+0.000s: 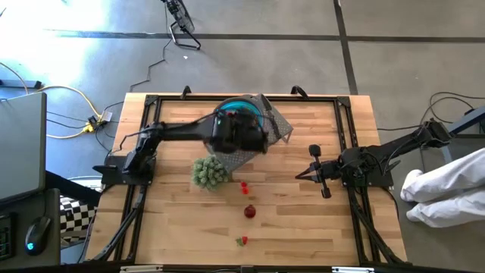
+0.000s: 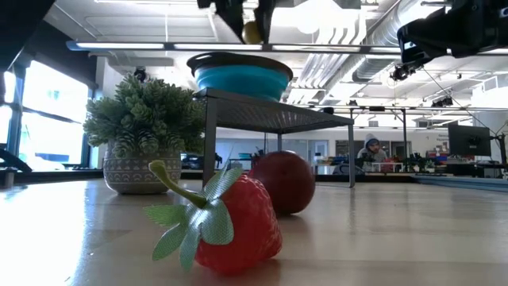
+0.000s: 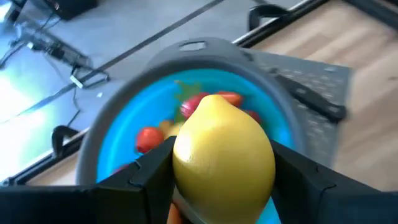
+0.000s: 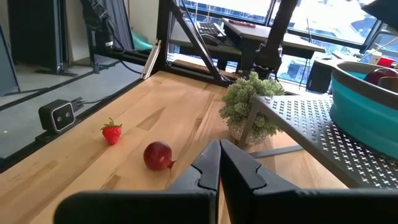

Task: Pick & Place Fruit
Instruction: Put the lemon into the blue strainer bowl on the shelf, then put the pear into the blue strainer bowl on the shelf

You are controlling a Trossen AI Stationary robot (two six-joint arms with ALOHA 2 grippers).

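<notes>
On the left half of the table (image 1: 303,220), the left arm reaches in from the table's left edge to the back middle, and its left claw (image 3: 221,171) hangs directly above the blue bowl (image 3: 118,134). The claw pinches a yellow lemon (image 3: 224,152) between its two dark fingers (image 3: 155,171), one on each side of the fruit, so the lemon sits squarely in the claw and over the bowl's opening, not touching the bowl. In the low view the lemon (image 2: 252,32) shows just above the bowl's rim. Inside the bowl lie several red fruit pieces (image 3: 149,138) and something green at the back. The bowl stands on a raised grey perforated rack (image 4: 311,127), and a black handle shows beside it.

Just in front of the rack is a small potted plant (image 1: 209,171). Farther toward the front, in a loose line down the middle of the table, lie a small red piece (image 1: 244,186), a dark red round fruit (image 1: 249,211) and a strawberry (image 1: 242,241), all well apart from both claws.

On the right side, the right claw (image 1: 301,174) waits above the table, its fingers pressed together on nothing, pointing toward the middle.
</notes>
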